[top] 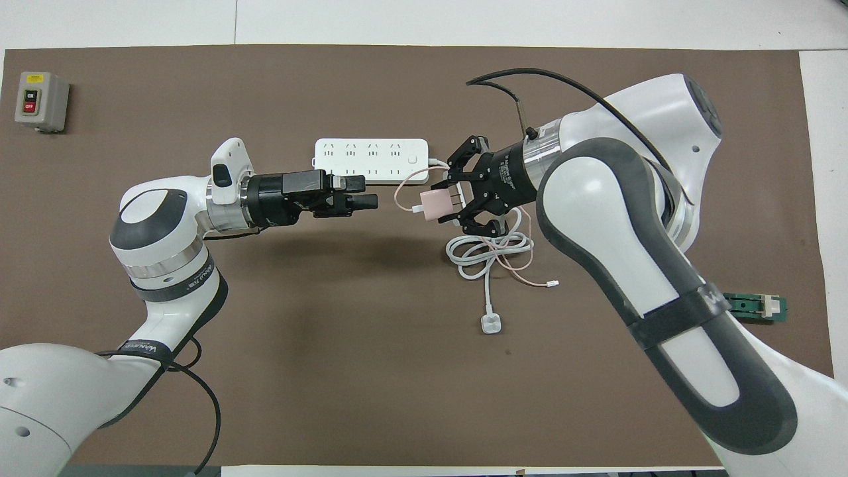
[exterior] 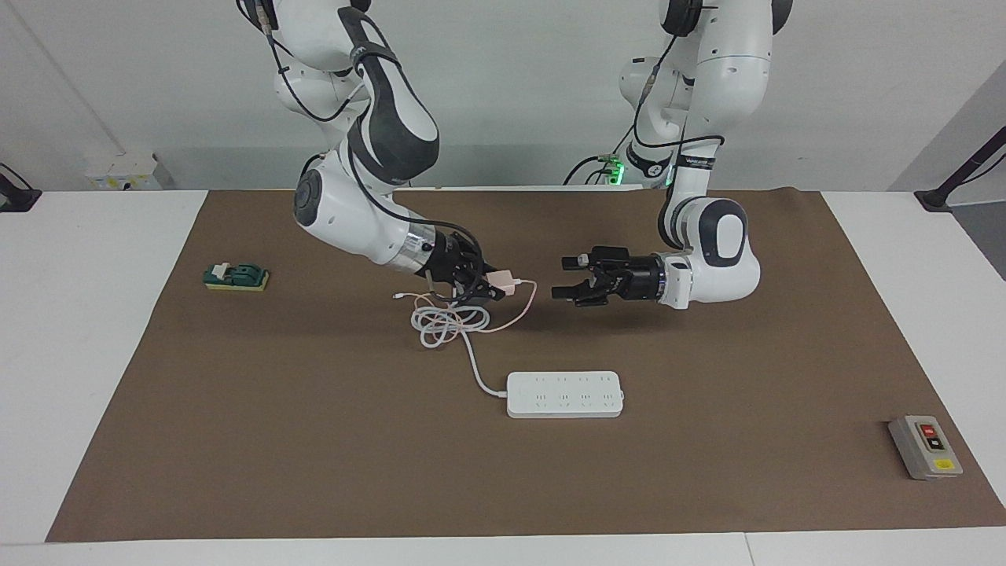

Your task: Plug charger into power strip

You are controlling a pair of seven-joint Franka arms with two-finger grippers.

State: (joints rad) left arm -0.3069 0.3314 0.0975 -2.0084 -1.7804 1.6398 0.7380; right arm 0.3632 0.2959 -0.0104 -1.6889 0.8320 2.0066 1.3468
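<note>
The right gripper [exterior: 493, 284], raised above the coiled white cord [exterior: 444, 324], grasps the charger [exterior: 503, 280], a small pale-pink cube trailing a thin pink cable. At its three o'clock in the facing view, the left gripper [exterior: 559, 277] hangs with jaws released. The power strip [exterior: 565, 394], a flat white block with two socket rows, lies at five o'clock.

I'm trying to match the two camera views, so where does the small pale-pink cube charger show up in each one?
Facing view: small pale-pink cube charger sits mid-picture, above the long flat white power strip.
Overhead view: charger sits just past centre, below the strip's corded end.
Shared landmark: the coiled thick white cord beside it.
</note>
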